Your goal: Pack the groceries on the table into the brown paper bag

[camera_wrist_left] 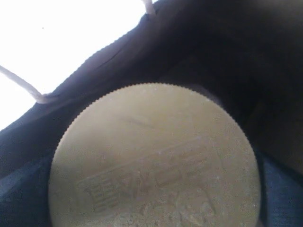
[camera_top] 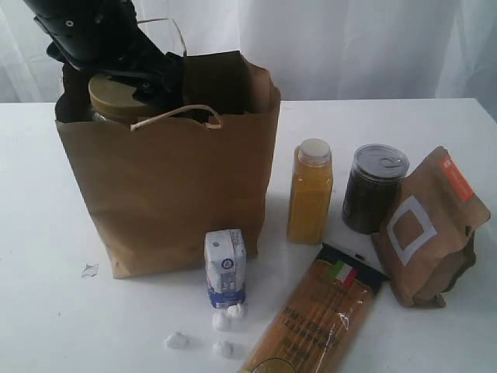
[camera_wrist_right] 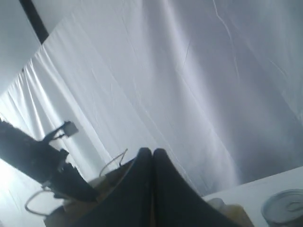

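Observation:
The brown paper bag [camera_top: 171, 186] stands open on the left of the table [camera_top: 46, 311]. My left gripper [camera_top: 128, 85] hangs in its mouth, open around the clear tan-lidded jar [camera_top: 115, 97]. The jar's lid [camera_wrist_left: 156, 161] fills the left wrist view between the fingers. On the table stand the white-blue carton [camera_top: 225, 268], yellow-orange bottle [camera_top: 311, 194], dark can [camera_top: 374, 186] and brown pouch [camera_top: 427, 225]. The spaghetti packet [camera_top: 318, 322] and small white lumps [camera_top: 223, 320] lie in front. My right gripper [camera_wrist_right: 152, 152] is shut and empty, raised towards the curtain, out of the exterior view.
A white curtain [camera_top: 349, 39] hangs behind the table. A small clear scrap [camera_top: 90, 270] lies left of the bag. The bag's near loop handle [camera_top: 178, 115] droops over its front rim. The can [camera_wrist_right: 284, 208] shows low in the right wrist view.

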Controlling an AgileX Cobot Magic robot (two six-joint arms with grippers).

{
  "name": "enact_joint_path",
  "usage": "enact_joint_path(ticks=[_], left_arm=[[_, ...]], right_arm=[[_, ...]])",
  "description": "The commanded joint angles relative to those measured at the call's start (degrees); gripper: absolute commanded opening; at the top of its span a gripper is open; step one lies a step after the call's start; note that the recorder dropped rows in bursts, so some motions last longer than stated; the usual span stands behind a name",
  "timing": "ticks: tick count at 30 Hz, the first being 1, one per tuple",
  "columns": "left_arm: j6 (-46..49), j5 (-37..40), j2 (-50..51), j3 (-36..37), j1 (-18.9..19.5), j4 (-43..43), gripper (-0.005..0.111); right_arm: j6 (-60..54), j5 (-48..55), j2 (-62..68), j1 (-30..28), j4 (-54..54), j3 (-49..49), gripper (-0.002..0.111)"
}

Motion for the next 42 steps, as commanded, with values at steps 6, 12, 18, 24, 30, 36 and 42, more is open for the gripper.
enact_joint_path(ticks=[6,12,18,24,30,36,42], left_arm=[[0.65,0.45,-1.13,-0.1,-0.02,-0.74,0.1],[0.64,0.88,-1.13,-0.1,-0.02,-0.74,0.1],[0.64,2.47,-1.13,-0.1,-0.02,-0.74,0.1],[1.68,3.13,-1.13,-0.1,-0.02,-0.74,0.1],[2.8,3.13,-1.13,-0.1,-0.02,-0.84,0.1],[2.8,2.86,-1.13,-0.1,-0.02,-0.93,0.1],[3.82,2.07,-1.13,-0.1,-0.02,-1.96,0.1]], right_arm=[[1.99,-1.71,5.83,0.0,2.92,-7.35,0.0],[1.32,11.64,23.36,0.0,-2.26,-22.09,0.0],[0.38,20.78,43.82,0.0,-8.12,-36.93,0.0],[-13.32,35.54,59.28,0.85,-5.9,-53.8,0.0],[-36.44,48.44,71.78,1.7,11.72,-68.72,0.0],[-44.99,60.16,81.09,1.7,19.65,-79.45,0.0],[-46.48,64.49,88.11,1.7,19.65,-84.64,0.0]])
